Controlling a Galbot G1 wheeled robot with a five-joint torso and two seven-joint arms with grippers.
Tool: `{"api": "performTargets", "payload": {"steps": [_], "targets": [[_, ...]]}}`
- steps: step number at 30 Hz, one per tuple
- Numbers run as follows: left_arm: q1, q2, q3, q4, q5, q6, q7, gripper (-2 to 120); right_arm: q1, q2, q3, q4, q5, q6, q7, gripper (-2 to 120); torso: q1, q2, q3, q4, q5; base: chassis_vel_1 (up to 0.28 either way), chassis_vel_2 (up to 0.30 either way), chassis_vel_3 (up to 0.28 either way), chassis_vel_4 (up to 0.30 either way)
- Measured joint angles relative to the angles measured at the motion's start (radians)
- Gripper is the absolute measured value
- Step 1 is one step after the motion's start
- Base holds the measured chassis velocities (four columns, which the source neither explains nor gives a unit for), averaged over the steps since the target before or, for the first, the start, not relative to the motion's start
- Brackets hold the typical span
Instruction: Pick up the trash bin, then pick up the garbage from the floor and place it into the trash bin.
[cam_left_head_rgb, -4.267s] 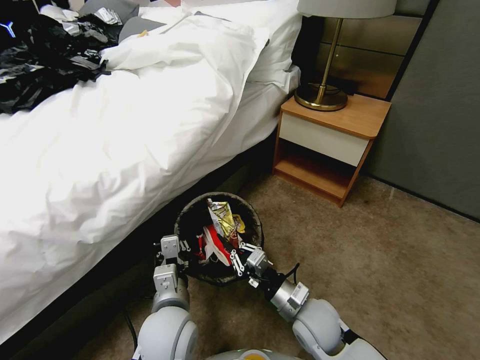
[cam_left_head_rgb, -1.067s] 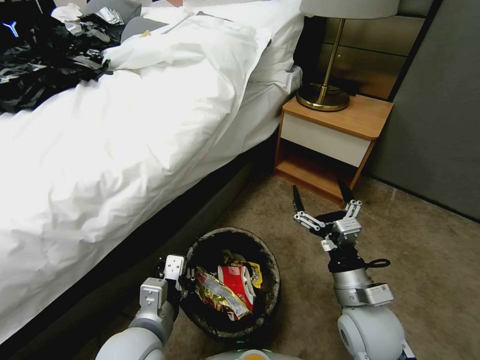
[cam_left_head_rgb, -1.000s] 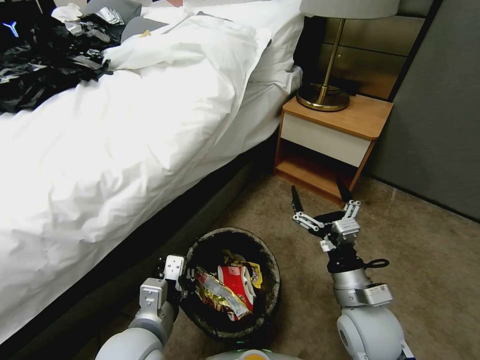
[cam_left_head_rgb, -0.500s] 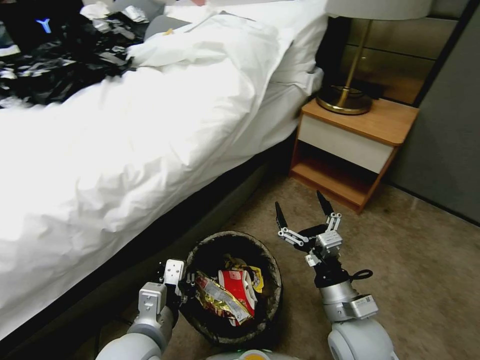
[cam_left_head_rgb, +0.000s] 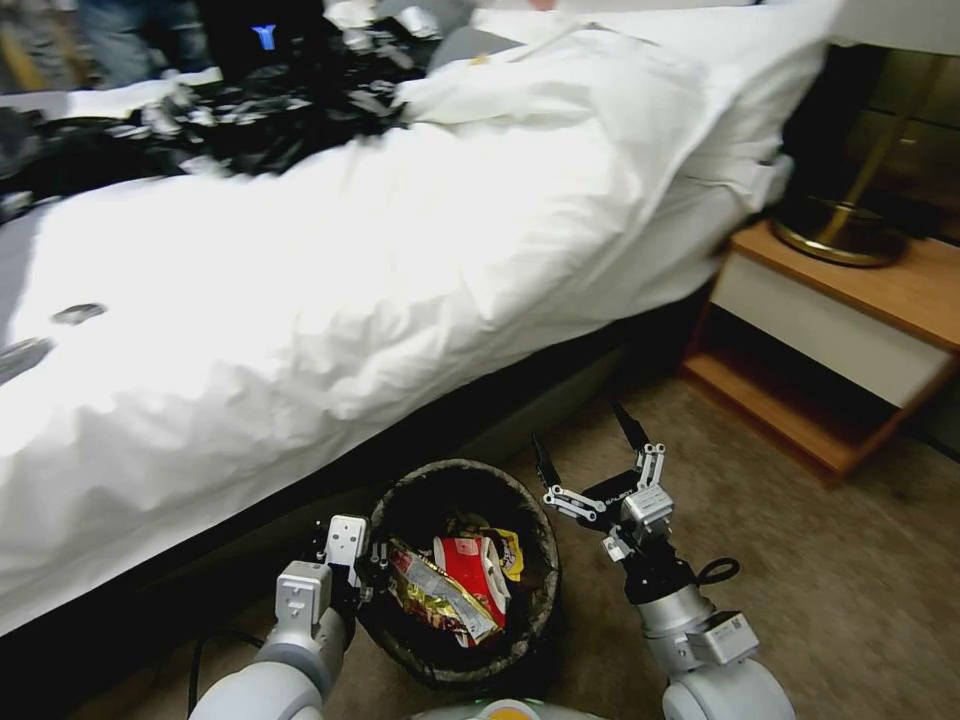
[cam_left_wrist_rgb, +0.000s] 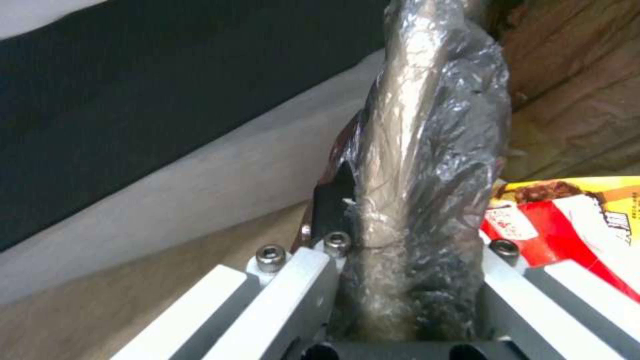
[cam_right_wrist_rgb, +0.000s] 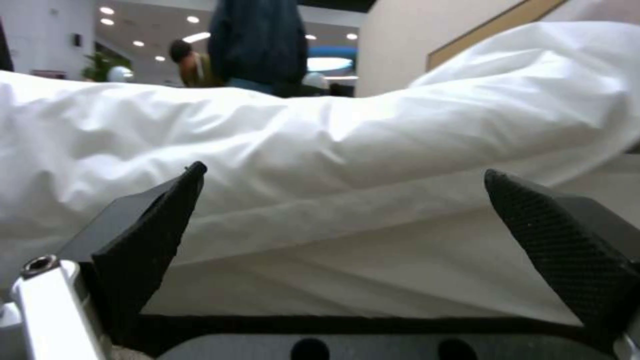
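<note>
No writing on the red, gold and yellow garbage (cam_left_head_rgb: 455, 590) is clear enough for us to read, and the wrappers overlap so we cannot separate them. They sit inside the trash bin (cam_left_head_rgb: 535, 530) at the bottom centre of the head view, where our left gripper (cam_left_head_rgb: 350, 570) is clamped onto the bin's bag-covered rim on its left side, the rim pinched between the fingers (cam_left_wrist_rgb: 333, 225) in the left wrist view. Just right of the bin, clear of it, our right gripper (cam_left_head_rgb: 590, 455) is raised with fingers spread wide and empty, facing the white bed (cam_right_wrist_rgb: 320, 150).
</note>
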Motion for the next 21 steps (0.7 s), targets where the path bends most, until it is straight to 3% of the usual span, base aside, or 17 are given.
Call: {"api": "performTargets", "payload": {"steps": [21], "targets": [[0.014, 0.008, 0.010, 0.005, -0.012, 0.007, -0.002, 0, 0.007, 0.005, 0.009, 0.011, 0.010, 0.010, -0.027, 100, 0.000, 0.000, 0.000, 0.0000, 0.0000, 0.122, 0.120, 0.125, 0.123]]}}
